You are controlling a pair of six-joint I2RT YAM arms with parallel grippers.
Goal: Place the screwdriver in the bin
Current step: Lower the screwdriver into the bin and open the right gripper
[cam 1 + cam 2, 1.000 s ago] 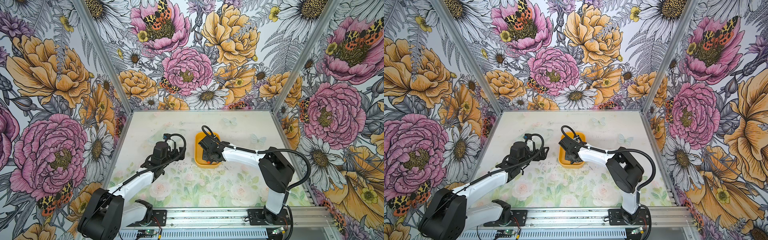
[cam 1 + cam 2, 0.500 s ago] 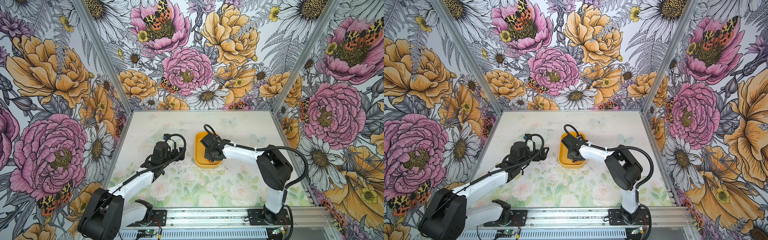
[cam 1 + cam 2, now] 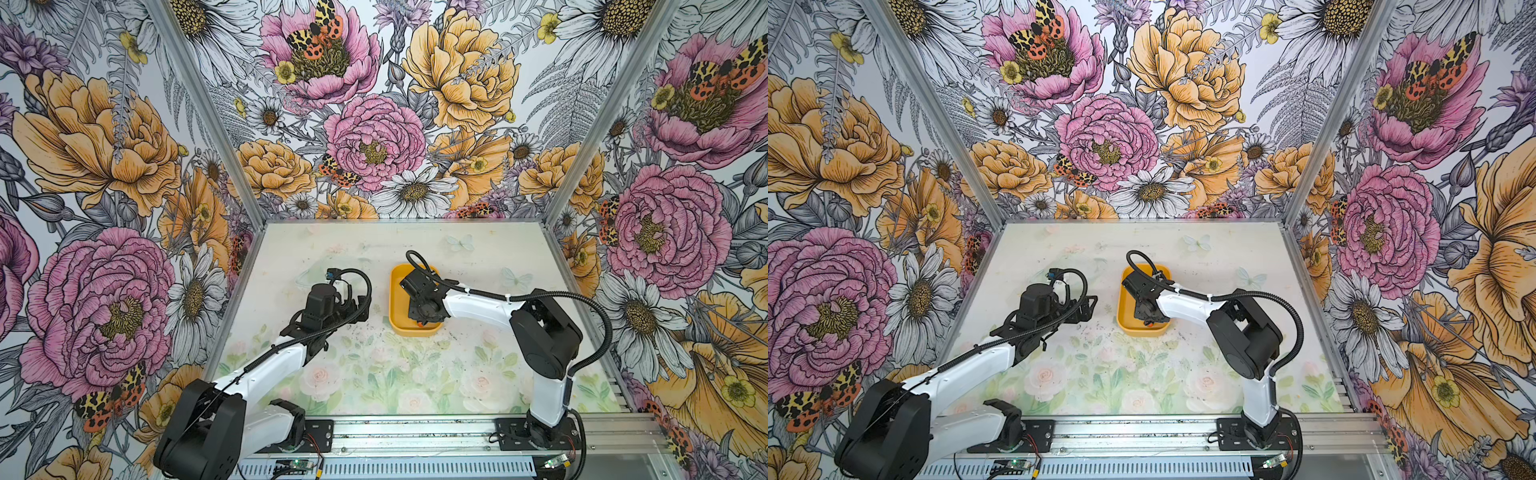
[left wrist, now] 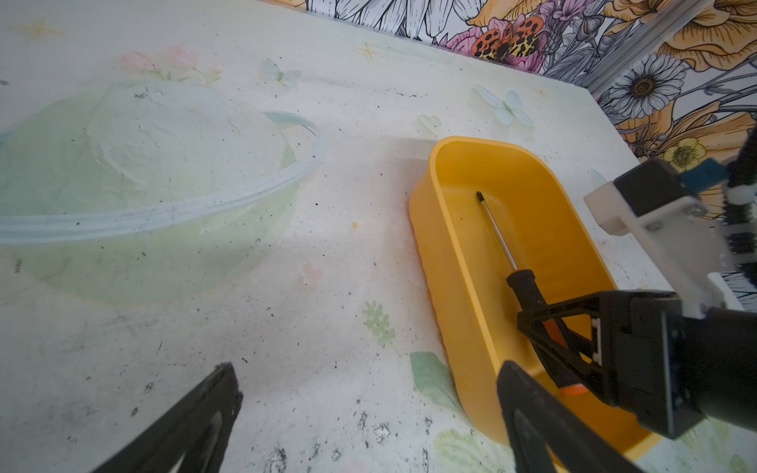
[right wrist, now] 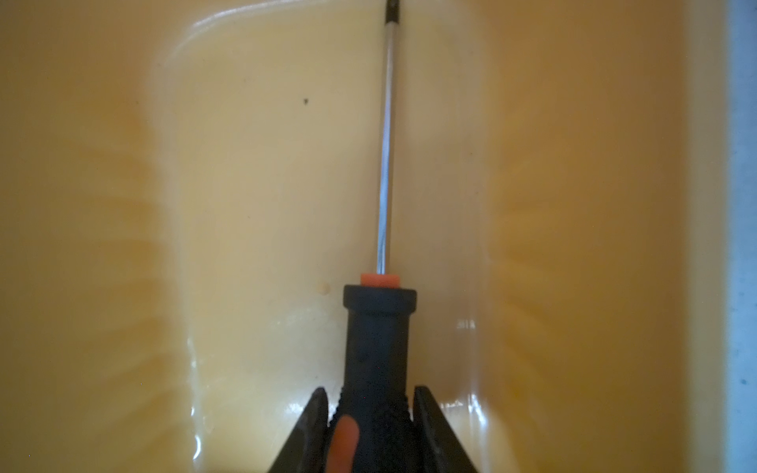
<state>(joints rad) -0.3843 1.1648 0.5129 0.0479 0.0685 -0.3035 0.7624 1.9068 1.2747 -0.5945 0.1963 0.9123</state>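
The screwdriver point(image 4: 495, 233) lies lengthwise on the floor of the yellow-orange bin point(image 4: 450, 229), shaft toward the far end. In the right wrist view its black handle point(image 5: 379, 336) sits between the fingers of my right gripper point(image 5: 370, 395), with a thin gap showing on each side, so the jaws are slightly open around it. In both top views that gripper point(image 3: 417, 307) point(image 3: 1144, 309) is down inside the bin point(image 3: 397, 299) point(image 3: 1125, 307). My left gripper point(image 4: 368, 368) point(image 3: 357, 303) hovers over the table left of the bin, open wide and empty.
A pale green bowl-like shape point(image 4: 143, 164) shows on the mat beyond the left gripper. Black specks dot the mat. Floral enclosure walls close off the table on three sides, and an aluminium rail point(image 3: 415, 432) runs along the front.
The right wrist has shifted slightly over the bin, and its jaws have loosened around the screwdriver handle. The left arm has stayed still.
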